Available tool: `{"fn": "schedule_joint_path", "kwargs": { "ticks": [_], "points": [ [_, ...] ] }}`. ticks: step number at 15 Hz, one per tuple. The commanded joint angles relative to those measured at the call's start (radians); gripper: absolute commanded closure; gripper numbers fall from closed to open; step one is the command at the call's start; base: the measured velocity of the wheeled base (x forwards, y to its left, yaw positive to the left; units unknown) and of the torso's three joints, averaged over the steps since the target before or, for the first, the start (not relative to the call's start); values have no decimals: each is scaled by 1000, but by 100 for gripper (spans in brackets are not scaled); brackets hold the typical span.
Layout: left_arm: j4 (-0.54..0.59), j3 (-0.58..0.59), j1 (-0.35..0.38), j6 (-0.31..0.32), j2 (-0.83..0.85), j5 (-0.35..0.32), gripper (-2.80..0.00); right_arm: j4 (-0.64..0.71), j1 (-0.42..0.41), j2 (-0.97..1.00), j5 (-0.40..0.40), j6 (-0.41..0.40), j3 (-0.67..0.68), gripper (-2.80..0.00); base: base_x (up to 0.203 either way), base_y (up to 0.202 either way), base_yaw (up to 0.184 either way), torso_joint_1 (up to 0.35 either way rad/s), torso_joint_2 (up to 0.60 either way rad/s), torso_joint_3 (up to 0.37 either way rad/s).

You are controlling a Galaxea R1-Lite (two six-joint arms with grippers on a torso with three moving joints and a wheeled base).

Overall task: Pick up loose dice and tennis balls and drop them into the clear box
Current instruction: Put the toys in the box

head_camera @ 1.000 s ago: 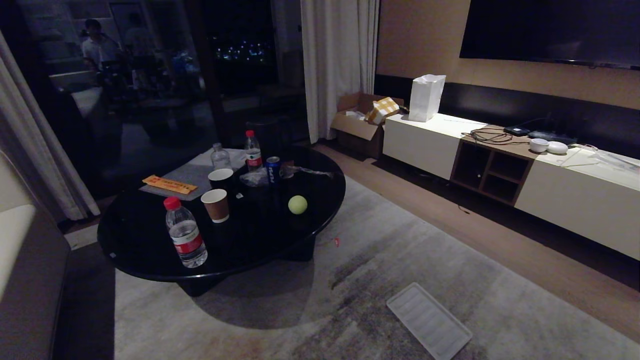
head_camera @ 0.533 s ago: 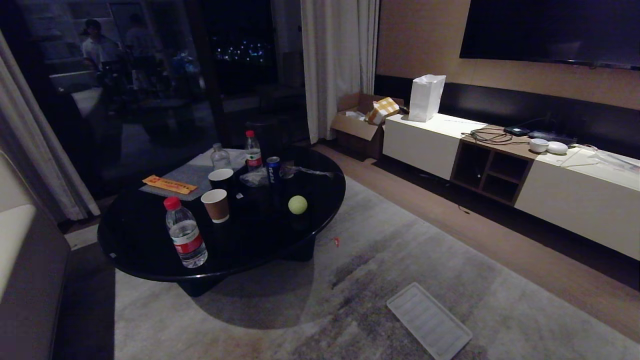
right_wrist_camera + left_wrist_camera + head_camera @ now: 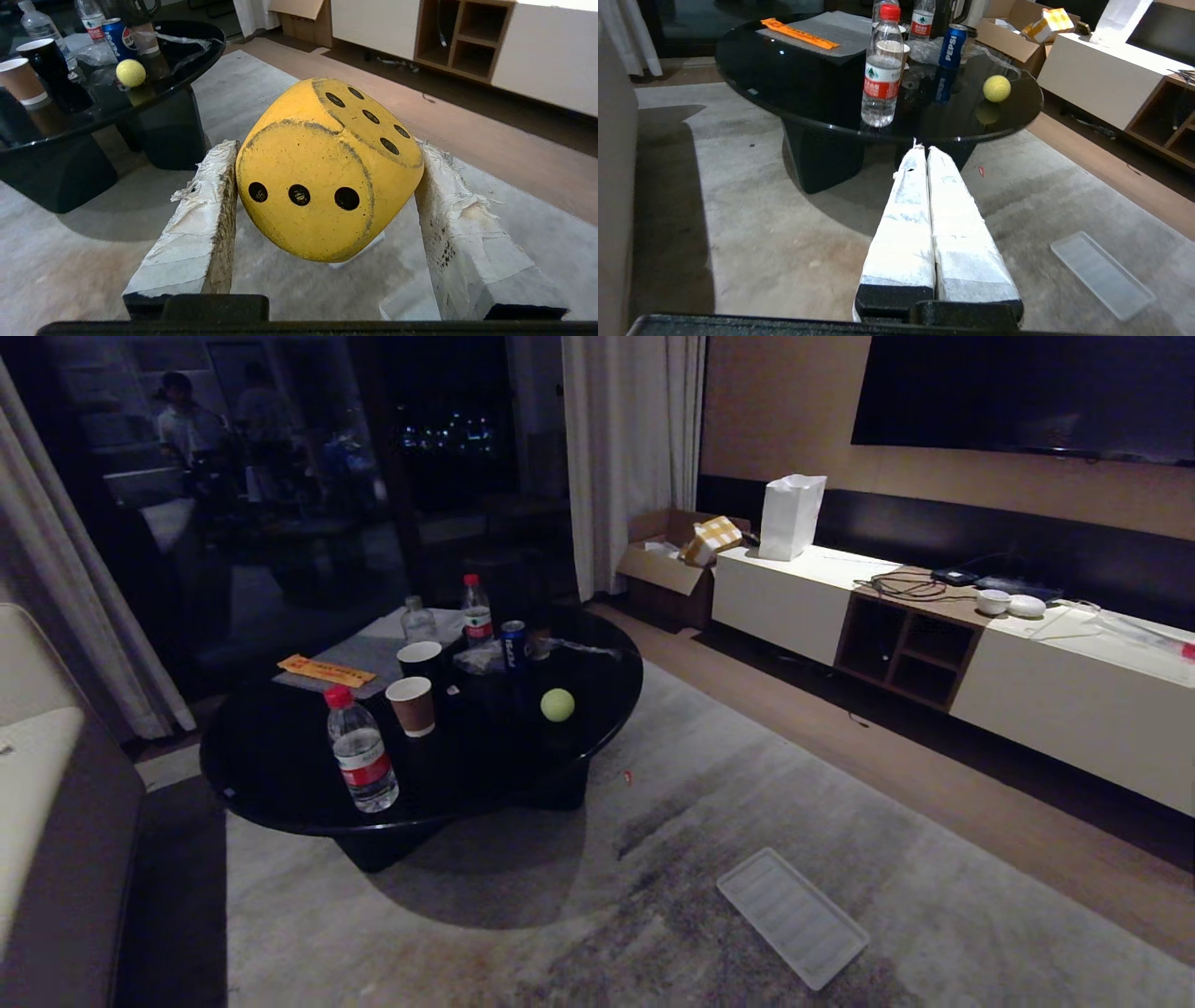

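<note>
The right gripper (image 3: 327,186) holds the yellow pipped foam die (image 3: 327,172) between its half-spread fingers; the left gripper's (image 3: 923,151) fingers press together, empty. The view has shifted: the base is moving, the clear box on the rug, the fuzzy yellow-green tennis ball (image 3: 130,73) far beyond the fingers on the black round worktop (image 3: 280,765).

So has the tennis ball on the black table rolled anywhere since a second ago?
No. The tennis ball keeps its spot relative to the blue can and paper cup; the whole view shifted, so the camera moved.
</note>
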Motion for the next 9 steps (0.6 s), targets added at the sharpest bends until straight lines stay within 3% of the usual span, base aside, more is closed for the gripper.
{"fn": "schedule_joint_path", "kwargs": {
  "ticks": [1, 3, 9],
  "points": [
    [0, 2, 0, -1, 1, 0, 0, -1, 0, 1, 0, 1, 2, 0, -179, 0, 2, 3, -2, -2],
    [0, 2, 0, -1, 1, 0, 0, -1, 1, 1, 0, 1, 2, 0, -116, 0, -1, -2, 5, 6],
    [0, 2, 0, -1, 1, 1, 0, -1, 1, 1, 0, 2, 2, 0, 0, 0, 0, 0, 0, 0]
  ]
}}
